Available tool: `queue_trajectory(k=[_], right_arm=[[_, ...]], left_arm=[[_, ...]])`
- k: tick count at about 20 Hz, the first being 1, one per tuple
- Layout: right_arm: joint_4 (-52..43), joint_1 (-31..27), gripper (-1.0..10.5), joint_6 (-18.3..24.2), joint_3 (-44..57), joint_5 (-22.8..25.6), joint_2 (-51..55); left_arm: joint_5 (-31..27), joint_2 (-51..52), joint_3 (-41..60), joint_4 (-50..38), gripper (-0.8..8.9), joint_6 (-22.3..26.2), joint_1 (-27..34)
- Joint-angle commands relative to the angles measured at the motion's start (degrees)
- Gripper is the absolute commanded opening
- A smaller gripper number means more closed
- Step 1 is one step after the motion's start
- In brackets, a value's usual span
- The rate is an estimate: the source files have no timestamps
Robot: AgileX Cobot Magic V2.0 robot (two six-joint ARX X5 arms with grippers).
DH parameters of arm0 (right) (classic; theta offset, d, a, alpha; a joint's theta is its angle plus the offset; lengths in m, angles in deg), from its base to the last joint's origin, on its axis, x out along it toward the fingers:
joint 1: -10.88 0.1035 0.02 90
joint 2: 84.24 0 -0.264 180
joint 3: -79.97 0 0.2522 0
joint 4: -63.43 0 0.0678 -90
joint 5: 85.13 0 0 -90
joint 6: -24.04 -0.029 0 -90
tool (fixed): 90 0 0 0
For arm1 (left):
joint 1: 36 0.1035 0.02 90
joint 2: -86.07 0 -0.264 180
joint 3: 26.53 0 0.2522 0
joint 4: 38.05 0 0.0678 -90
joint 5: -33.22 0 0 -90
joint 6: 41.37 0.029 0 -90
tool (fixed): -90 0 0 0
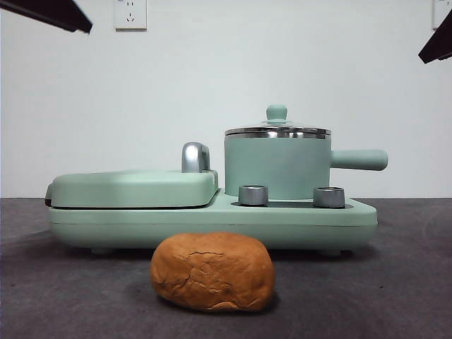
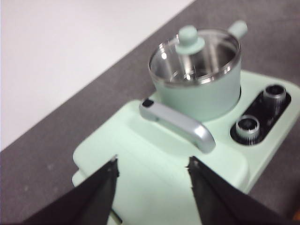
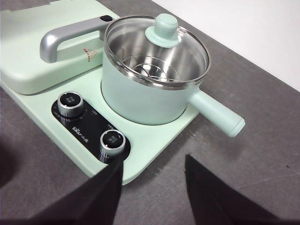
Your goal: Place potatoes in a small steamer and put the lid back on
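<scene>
An orange-brown bread roll with cracked crust lies on the dark table in front of the appliance. The mint-green small steamer (image 1: 277, 168) (image 2: 199, 91) (image 3: 150, 96) stands on the appliance's right half, its straight handle (image 1: 359, 159) (image 3: 216, 114) pointing right. The glass lid (image 1: 277, 129) (image 2: 194, 58) (image 3: 157, 51) with a mint knob sits on it. My left gripper (image 2: 152, 164) hovers open above the flat grill cover. My right gripper (image 3: 153, 164) hangs open above the table by the appliance's front right corner. Both arms show only as black tips (image 1: 53, 14) (image 1: 438, 41) at the top corners.
The mint-green appliance base (image 1: 212, 219) carries a flat hinged grill cover (image 1: 134, 187) with a steel handle (image 1: 195, 157) (image 2: 180, 124) (image 3: 65, 40) on its left half. Two steel knobs (image 1: 253, 195) (image 1: 329, 197) sit in front of the pot. A white wall stands behind.
</scene>
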Motion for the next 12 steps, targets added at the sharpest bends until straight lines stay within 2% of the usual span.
queue_trajectory(k=[1,4,7,12], right_arm=[[-0.33,0.31,2.3,0.07,-1.03,0.11,-0.28],[-0.39,0.31,2.3,-1.62,-1.03,0.09,-0.28],[-0.39,0.31,2.3,-3.37,-1.03,0.07,-0.28],[-0.39,0.31,2.3,-4.42,-1.03,0.04,-0.28]], left_arm=[[-0.2,-0.39,-1.18,-1.11,2.76,-1.7,-0.81],[-0.24,-0.68,-1.18,-1.84,2.76,-1.75,-1.38],[-0.31,-1.29,-1.18,-3.52,2.76,-3.82,-2.12],[-0.31,-4.42,-1.2,-9.25,2.76,-11.04,-4.09]])
